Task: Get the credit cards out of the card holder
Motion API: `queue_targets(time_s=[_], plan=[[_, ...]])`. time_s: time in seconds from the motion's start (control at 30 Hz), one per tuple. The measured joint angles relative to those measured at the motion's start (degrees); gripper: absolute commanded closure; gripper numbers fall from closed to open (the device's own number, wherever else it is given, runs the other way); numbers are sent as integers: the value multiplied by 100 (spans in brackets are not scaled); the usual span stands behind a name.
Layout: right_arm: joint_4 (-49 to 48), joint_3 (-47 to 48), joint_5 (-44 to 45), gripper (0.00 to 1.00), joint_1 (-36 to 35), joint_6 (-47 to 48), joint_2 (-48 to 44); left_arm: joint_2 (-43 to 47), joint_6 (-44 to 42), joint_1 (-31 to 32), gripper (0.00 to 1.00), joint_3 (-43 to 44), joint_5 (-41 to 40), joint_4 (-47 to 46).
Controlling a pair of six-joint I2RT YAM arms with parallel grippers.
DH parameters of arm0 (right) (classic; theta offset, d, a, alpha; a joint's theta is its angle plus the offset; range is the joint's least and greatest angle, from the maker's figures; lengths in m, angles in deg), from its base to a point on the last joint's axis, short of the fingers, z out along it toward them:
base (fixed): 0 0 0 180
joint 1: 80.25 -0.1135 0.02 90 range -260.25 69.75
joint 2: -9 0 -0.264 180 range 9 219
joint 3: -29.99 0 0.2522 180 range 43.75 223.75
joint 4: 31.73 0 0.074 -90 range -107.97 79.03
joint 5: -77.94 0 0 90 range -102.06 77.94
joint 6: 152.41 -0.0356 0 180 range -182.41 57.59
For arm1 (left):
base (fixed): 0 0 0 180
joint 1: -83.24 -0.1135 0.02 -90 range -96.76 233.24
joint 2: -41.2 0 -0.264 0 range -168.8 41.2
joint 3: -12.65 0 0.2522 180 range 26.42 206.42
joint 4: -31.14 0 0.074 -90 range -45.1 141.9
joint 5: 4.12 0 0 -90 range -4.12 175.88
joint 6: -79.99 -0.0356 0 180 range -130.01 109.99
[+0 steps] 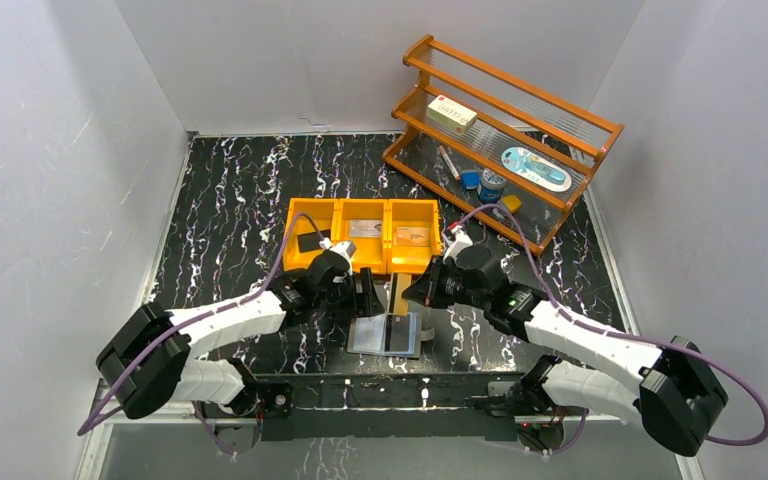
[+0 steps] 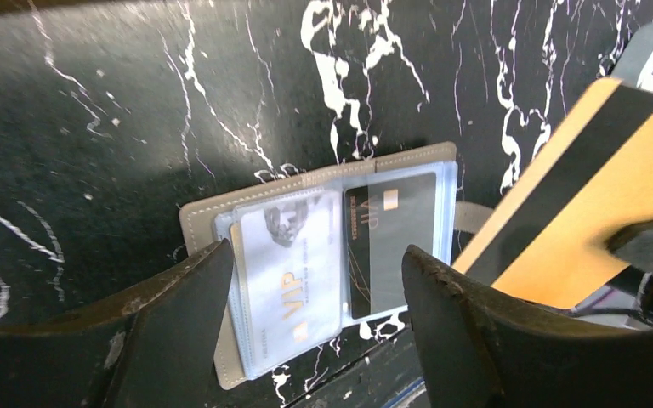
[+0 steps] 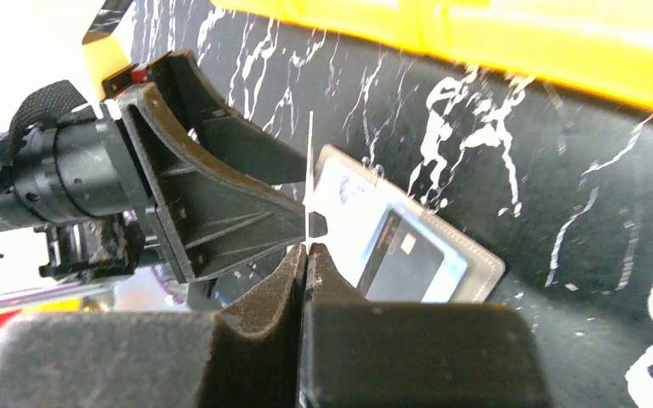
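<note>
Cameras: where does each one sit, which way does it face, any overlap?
Top external: above and behind the bases, looking down on the table; both arms, left gripper, right gripper.
Left wrist: on the left arm, looking down between its own open fingers at the card holder; tan card at right.
Right wrist: on the right arm, looking along its shut fingers pinching the tan card edge-on; left gripper opposite.
Shared: both wrist views catch the card holder and tan card.
</note>
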State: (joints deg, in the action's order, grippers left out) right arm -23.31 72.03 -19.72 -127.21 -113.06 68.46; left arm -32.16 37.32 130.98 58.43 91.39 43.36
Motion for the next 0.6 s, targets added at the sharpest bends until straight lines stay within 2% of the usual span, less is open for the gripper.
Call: queue_targets(time_s=[0.3,0.47,0.6], plan=[[990,876,1403,100,2,1300,-96,369,-444,-181,17,634,-879,935],[1246,1405,2232,100,2,2129,142,730,-629,-595,14,651,-1091,1318],[1281,1768,2728,100,2,2981,581,1130,-710,-820,7,577,-1276,1486]])
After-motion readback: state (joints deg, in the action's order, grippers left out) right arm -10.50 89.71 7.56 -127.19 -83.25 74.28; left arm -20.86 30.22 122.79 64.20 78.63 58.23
